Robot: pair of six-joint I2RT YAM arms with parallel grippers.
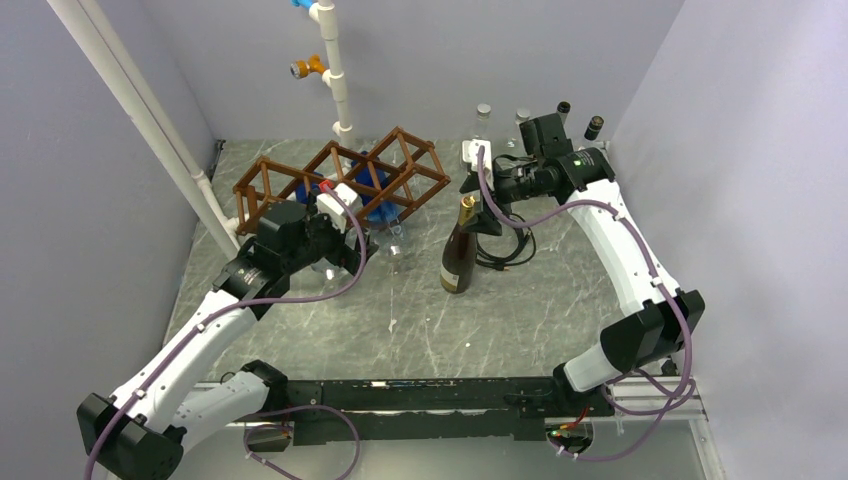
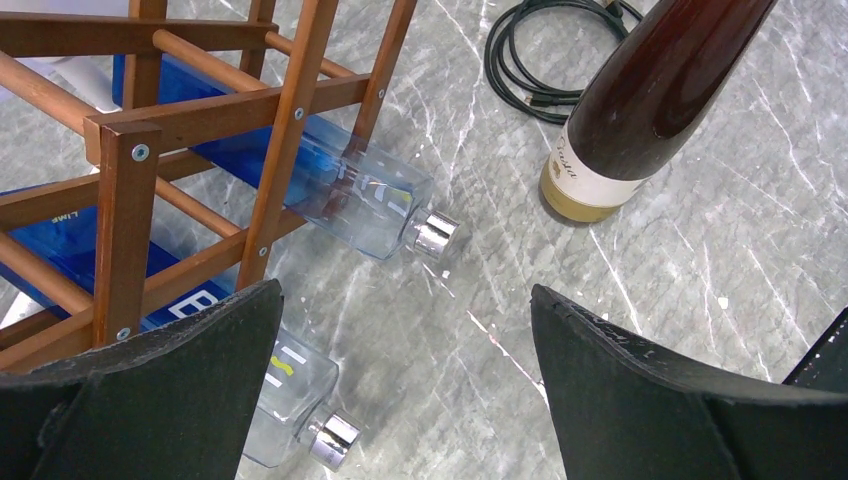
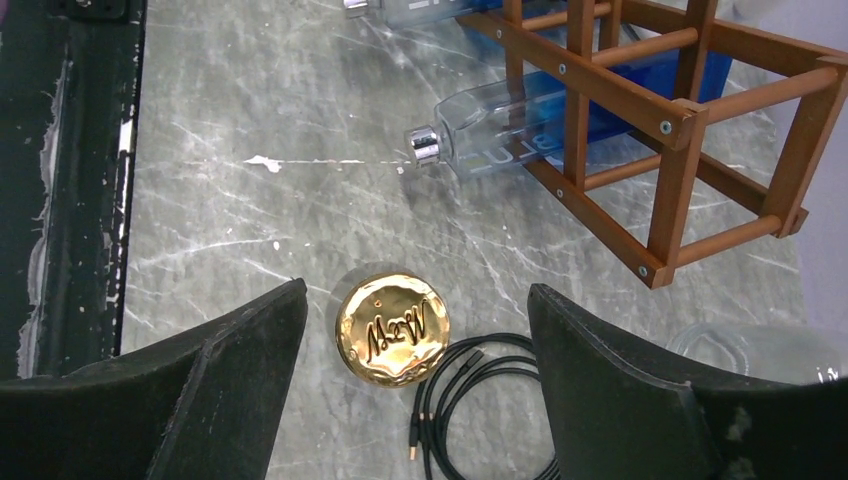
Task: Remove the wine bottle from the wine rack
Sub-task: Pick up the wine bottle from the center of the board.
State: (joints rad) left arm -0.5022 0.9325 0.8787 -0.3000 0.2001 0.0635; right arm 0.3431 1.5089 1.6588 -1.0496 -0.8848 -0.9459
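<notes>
Far left on the worktop [image 1: 420, 320], a brown wooden lattice rack [image 2: 128, 230] holds clear blue-labelled bottles [image 2: 375, 195], dark wine bottle [image 1: 459, 262] beside; left fingers [image 2: 150, 400], right fingers [image 3: 200, 400] open.

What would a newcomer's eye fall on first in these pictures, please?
The dark wine bottle with a gold cap, standing upright on the marble table, right of centre, with the right tool open directly above it. Next, the brown wooden wine rack at the rear left, with clear blue-labelled bottles lying in its cells.

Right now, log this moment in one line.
wine bottle: upright on table, off wine rack | right claw: open above bottle | left claw: open beside rack
</notes>
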